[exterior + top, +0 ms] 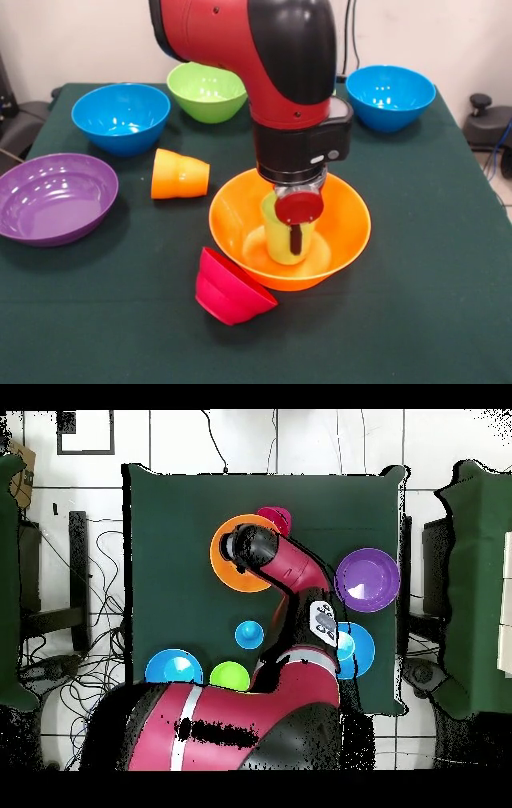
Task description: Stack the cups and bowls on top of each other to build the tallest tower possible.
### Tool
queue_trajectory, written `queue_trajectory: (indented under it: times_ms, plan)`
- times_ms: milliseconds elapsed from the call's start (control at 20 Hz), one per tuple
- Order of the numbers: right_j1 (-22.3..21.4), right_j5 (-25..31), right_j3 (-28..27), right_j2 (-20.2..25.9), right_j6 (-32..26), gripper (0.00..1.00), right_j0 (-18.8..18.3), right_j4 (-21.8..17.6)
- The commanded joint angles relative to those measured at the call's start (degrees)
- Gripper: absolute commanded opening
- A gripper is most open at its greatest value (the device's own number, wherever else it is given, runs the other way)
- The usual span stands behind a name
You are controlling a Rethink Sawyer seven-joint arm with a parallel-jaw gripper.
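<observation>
The big orange bowl (344, 232) (222, 574) sits mid-table. Inside it stands a lime green cup (278, 236), upright on the bowl's floor. My gripper (294, 244) reaches straight down into the bowl and is about half open at the lime green cup, with one dark finger (296, 238) lying against the cup's near wall. An orange cup (180, 174) lies on its side to the bowl's left. A small red bowl (228, 288) (272, 517) leans tipped against the orange bowl's near rim. In the overhead view my arm hides the green cup and the orange cup.
A purple bowl (52, 196) (367, 579) is at the left edge. Two blue bowls (120, 116) (390, 96) and a green bowl (206, 90) stand along the far side. The overhead view also shows a small blue piece (249, 633) and a small green one (229, 676).
</observation>
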Motion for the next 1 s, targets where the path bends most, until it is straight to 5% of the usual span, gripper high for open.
queue_trajectory:
  times_ms: [50, 700, 1000]
  plan:
    - [5.17, -3.01, -2.00, 2.63, 3.84, 1.00, 0.62, -1.91]
    - [3.68, -1.55, -0.86, -0.21, 5.24, 1.00, 1.98, -1.97]
    - [-7.31, 4.87, 6.81, -2.89, 5.21, 1.00, 4.08, -2.24]
